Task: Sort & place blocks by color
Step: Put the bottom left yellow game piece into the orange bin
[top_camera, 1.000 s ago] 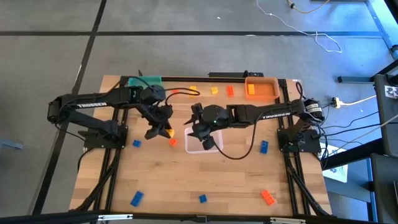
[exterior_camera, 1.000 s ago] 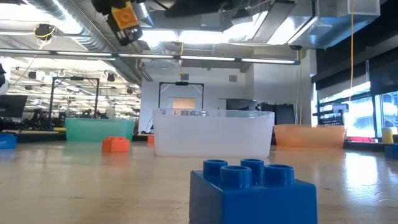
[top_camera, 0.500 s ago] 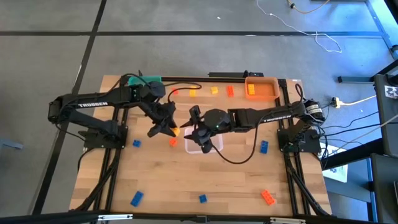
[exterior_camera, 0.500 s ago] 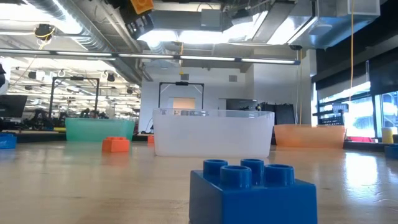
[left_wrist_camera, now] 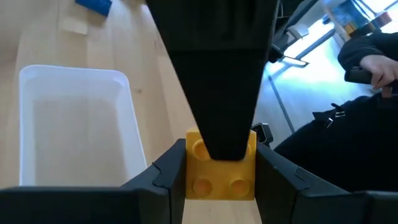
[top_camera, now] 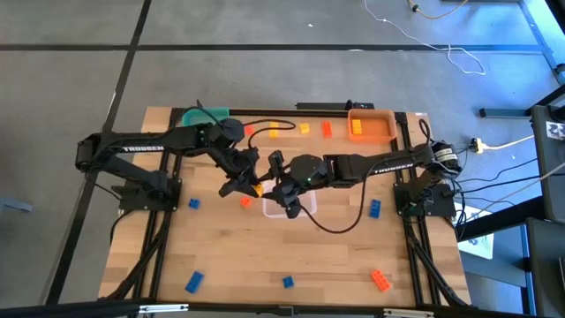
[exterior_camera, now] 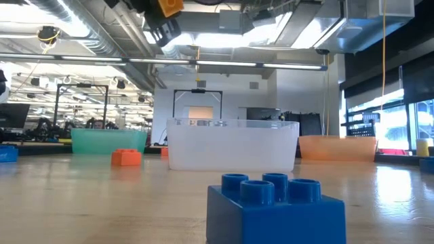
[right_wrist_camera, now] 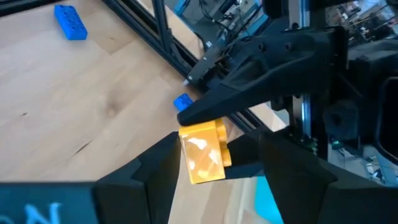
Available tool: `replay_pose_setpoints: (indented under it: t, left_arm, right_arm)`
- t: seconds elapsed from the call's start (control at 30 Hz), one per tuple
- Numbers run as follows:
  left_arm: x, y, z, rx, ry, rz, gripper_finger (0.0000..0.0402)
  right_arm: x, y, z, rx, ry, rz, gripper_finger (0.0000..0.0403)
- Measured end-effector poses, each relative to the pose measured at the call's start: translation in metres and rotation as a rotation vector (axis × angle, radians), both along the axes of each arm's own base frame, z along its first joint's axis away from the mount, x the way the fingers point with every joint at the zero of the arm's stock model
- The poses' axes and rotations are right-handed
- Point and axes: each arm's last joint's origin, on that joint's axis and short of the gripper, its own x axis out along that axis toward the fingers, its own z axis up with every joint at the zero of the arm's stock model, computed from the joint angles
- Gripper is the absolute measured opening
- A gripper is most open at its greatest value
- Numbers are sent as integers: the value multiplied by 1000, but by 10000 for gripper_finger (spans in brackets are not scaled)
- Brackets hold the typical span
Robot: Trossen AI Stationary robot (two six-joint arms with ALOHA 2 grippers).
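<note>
A yellow block is held in the air by my left gripper, which is shut on it just left of the clear bin. In the low view the block shows at the top edge. My right gripper faces the left one and is open. Its fingers stand on either side of the same yellow block, and one of them lies over the block's studded face. Whether they touch the block, I cannot tell. An orange block lies on the table below. My left gripper pinches the yellow block by two opposite side faces between its two fingers. The fingers slant down from the table's left side. The block is lifted clear of the table, its studded face toward the left wrist camera.
A teal bin stands at the far left. An orange bin at the far right holds a yellow block. Loose blocks lie along the far edge. Blue blocks and an orange one lie nearer.
My left gripper has carried the yellow block toward the table's right edge, up to the right gripper's open fingers. The block has stayed clear of the table.
</note>
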Motion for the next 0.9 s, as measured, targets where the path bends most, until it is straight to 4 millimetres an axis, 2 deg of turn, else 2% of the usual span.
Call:
replay_pose_setpoints:
  t: [0.47, 0.73, 0.9]
  left_arm:
    - [5, 0, -1, -4, -27, -10, 131]
    - [5, 0, 0, -5, -28, -11, 131]
    - [5, 0, 0, -11, -27, -17, 131]
  right_arm:
    - [10, 1, -14, 7, 17, 14, 212]
    - [11, 2, -15, 11, 14, 16, 162]
    - [11, 2, -15, 7, 14, 24, 106]
